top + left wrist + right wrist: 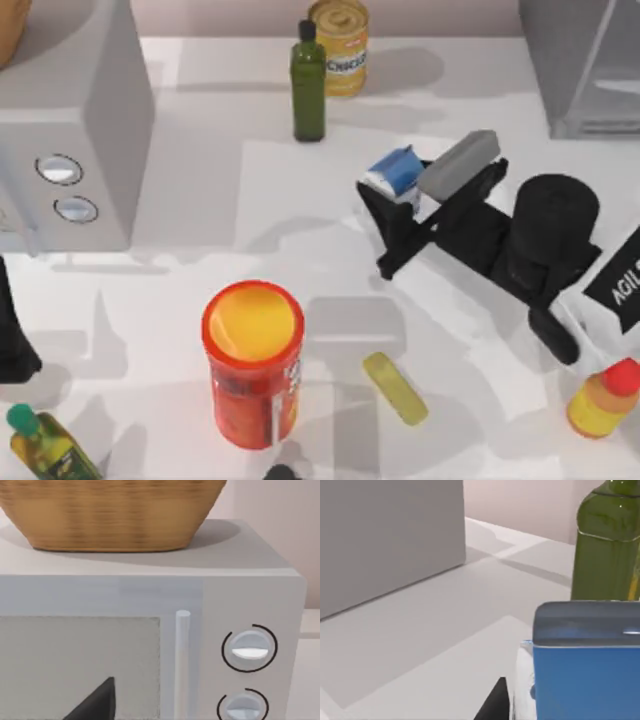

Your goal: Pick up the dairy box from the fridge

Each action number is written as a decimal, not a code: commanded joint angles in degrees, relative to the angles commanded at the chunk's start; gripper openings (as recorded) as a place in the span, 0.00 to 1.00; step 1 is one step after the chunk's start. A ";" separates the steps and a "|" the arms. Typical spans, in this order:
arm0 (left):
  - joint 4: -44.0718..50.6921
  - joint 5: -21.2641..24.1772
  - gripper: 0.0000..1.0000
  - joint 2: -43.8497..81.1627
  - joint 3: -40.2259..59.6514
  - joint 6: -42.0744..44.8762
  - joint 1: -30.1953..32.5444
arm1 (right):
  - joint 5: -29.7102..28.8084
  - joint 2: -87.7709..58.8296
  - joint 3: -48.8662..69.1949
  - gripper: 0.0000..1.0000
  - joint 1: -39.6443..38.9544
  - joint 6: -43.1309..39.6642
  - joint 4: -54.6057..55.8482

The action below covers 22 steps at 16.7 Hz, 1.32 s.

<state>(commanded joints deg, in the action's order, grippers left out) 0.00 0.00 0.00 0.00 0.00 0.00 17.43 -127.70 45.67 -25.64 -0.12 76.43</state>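
White bench (250, 200) spread under everything. Grey fridge (585, 60) at the far right corner, pale door panel toward the bench. Grey box with two round dials (70, 120) at the far left, a woven basket (112, 512) on top in the left wrist view, a pale upright handle (182, 665) beside its window.

Right arm (540, 240) stretched from the right side toward the middle, grey camera block (458, 163) on its wrist. Right gripper (385, 215) just left of that block, jaws closed on the dairy box (395, 170). Blue and white carton well apart from the fridge, out over the bench's middle right, tilted; whether resting on the bench or lifted could not be told. In the right wrist view, blue carton face (585, 675) close up, green bottle behind it.

Left arm (12, 330) parked at the left edge; state of its jaws could not be told, a dark fingertip (97, 700) low before the window.

Red canister (253, 360) with a yellow lid near the front centre. Green bottle (308, 85) upright at the far centre, yellow can (340, 45) just beside it. Yellow bottle with a red cap (605, 398) at the front right. Green-capped oil bottle (45, 445) at the front left corner. Small yellow-green bar (394, 388) flat, right of the canister.
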 joint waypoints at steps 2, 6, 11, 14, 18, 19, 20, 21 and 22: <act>0.00 0.00 1.00 0.00 0.00 0.00 0.00 | -0.34 -1.46 0.41 0.00 0.20 -0.62 0.98; 0.00 0.00 1.00 0.00 0.00 0.00 0.00 | -0.40 -1.87 0.46 0.00 0.29 -0.86 1.37; 0.00 0.00 1.00 0.00 0.00 0.00 0.00 | -0.40 -1.87 0.46 0.30 0.29 -0.86 1.37; 0.00 0.00 1.00 0.00 0.00 0.00 0.00 | -0.40 -1.87 0.46 0.53 0.29 -0.86 1.37; 0.00 0.00 1.00 0.00 0.00 0.00 0.00 | -0.40 -1.87 0.46 0.83 0.29 -0.86 1.37; 0.00 0.00 1.00 0.00 0.00 0.00 0.00 | -0.40 -1.87 0.46 0.90 0.29 -0.86 1.37; 0.00 0.00 1.00 0.00 0.00 0.00 0.00 | -0.40 -1.87 0.46 0.98 0.29 -0.86 1.37; 0.00 0.00 1.00 0.00 0.00 0.00 0.00 | -0.40 -1.87 0.46 1.00 0.29 -0.86 1.37; 0.00 0.00 1.00 0.00 0.00 0.00 0.00 | -0.40 -1.87 0.46 1.00 0.29 -0.86 1.37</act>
<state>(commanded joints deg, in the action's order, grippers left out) 0.00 0.00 0.00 0.00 0.00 0.00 17.02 -129.57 46.12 -25.35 -0.98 77.80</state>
